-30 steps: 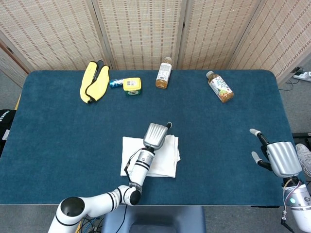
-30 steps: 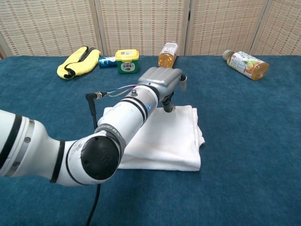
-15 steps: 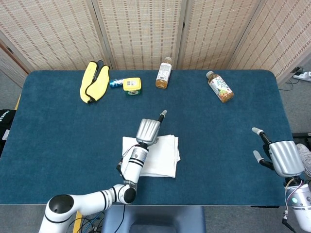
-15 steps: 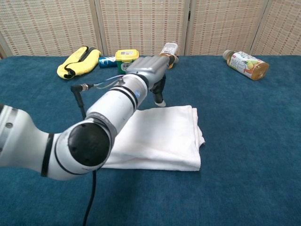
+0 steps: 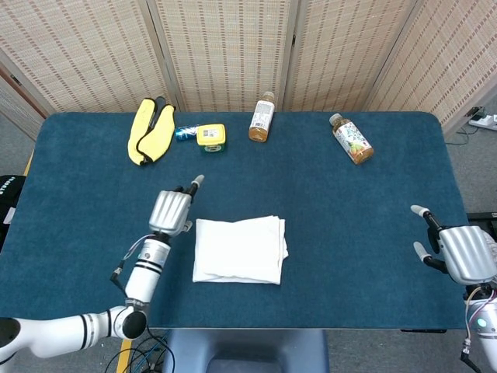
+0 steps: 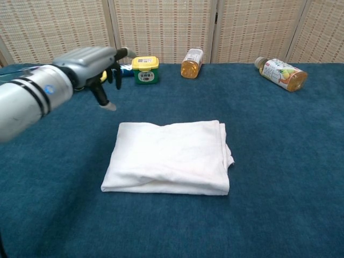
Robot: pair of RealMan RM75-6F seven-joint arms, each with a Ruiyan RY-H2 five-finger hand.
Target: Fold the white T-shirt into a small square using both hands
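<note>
Your white T-shirt (image 5: 239, 249), folded into a thick, roughly square pad, lay flat on the dark blue cloth-covered table (image 5: 373, 256), near the middle of its near half; in the chest view its layered edges showed along the near side and the right side, where a small lump of fabric stuck out. Your left hand (image 5: 171, 210) was off the shirt, just beside its far left corner and above the table, holding nothing; its fingers (image 6: 109, 106) were apart, some pointing down toward the cloth and one extended away toward the far side. Your right hand (image 5: 460, 250) was at the near right edge of the table, well apart from the shirt, back upward, fingers spread and empty; the chest view did not show it. Along the far edge, from left to right, lay a yellow cloth item with a dark edge (image 5: 150, 130), a small blue can on its side (image 5: 183, 134), a squat yellow-lidded green jar (image 5: 210, 137), an amber drink bottle with a white label (image 5: 262, 118) and, further right, a plastic bottle with a colourful label lying on its side (image 5: 352, 139). Woven folding screens (image 5: 225, 47) stood behind the table.
</note>
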